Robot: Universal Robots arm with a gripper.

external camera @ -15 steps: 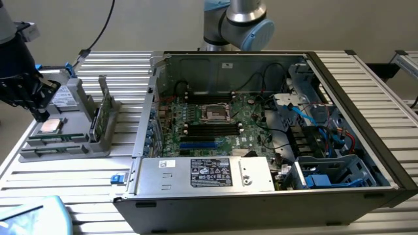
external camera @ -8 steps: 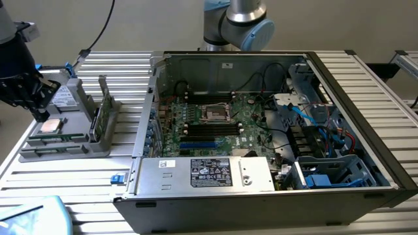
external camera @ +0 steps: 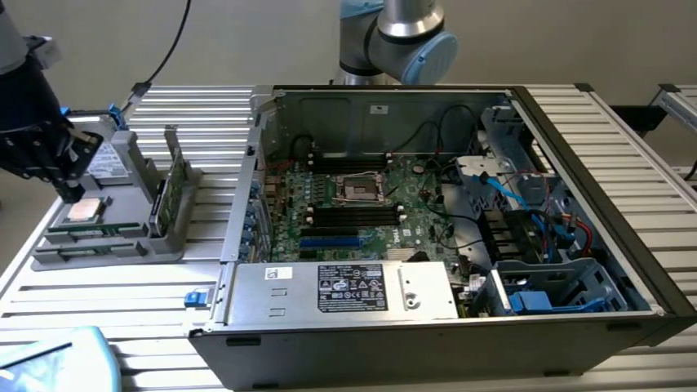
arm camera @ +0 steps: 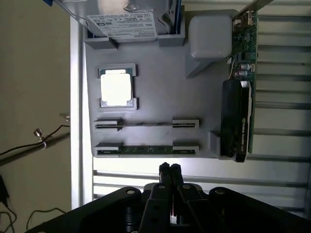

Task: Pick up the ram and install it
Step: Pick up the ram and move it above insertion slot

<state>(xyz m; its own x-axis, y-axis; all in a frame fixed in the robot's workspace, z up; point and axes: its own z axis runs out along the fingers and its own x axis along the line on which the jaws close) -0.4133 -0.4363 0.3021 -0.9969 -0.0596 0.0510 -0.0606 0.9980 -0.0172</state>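
Plainly, the gripper (arm camera: 169, 168), clenched on nothing, hangs just short of the ram (arm camera: 146, 150), which stands on edge in the nearest slot of the grey holder (arm camera: 160, 97), its long axis crosswise to the fingers' reach

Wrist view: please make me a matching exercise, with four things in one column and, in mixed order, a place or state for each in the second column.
Things
1. processor chip
2. ram
3. graphics card
4. gripper

Places or states
A. shut, holding nothing
B. stands on its edge at one side of the grey tray
C. lies flat in a square recess
D. green, lying in the tray's holder nearest the gripper

Pairs: 1-C, 2-D, 3-B, 4-A
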